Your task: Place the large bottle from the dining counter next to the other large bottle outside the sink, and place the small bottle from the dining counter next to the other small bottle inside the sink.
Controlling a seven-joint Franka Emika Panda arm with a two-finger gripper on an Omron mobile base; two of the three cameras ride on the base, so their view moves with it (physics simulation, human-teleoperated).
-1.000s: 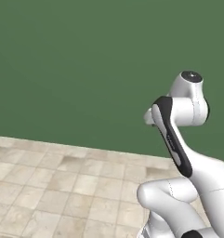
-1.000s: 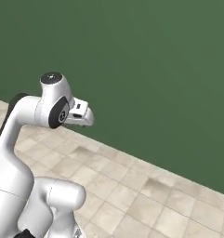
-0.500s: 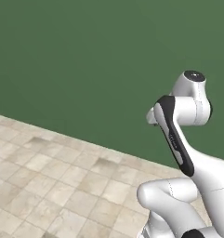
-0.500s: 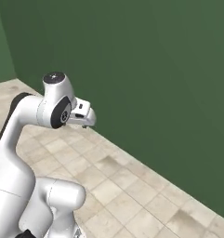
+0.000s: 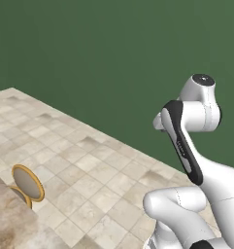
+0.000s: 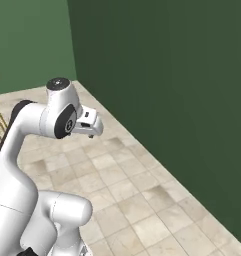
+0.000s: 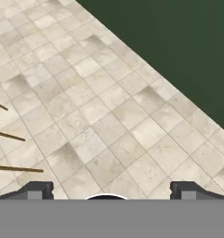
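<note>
Count, left base view: you have one white arm [image 5: 196, 146] with dark joints, folded up at the lower right, its glossy rounded segments stacked over the base. One round stool [image 5: 27, 182] stands at the lower left, a flat disc seat with a yellow-orange rim and a pale centre, seen tilted. Just below it, one corner of the tabletop [image 5: 14, 221], the dining counter, enters the picture: brown-beige stone with a mottled, marble-like grain. No bottle can be made out on that visible corner.

Floor [image 5: 89, 165]: square beige tiles, matte, with darker smudged patches on some. One flat dark green wall [image 5: 113, 53] runs behind it; in the right base view you see two green wall faces meeting at a corner.

Right base view: the arm's wrist points away from the camera, and the tool [image 6: 88, 125] hangs at its end above the tiles, small and pale with a dark underside. At the left edge a thin sliver of yellow-framed stools shows, too cut off to count.

Hand view: two dark finger tips [image 7: 36, 189] stand far apart at the bottom corners, jaws spread wide, nothing between them but tile. Four thin brown rods [image 7: 13, 169] cross the left edge.
</note>
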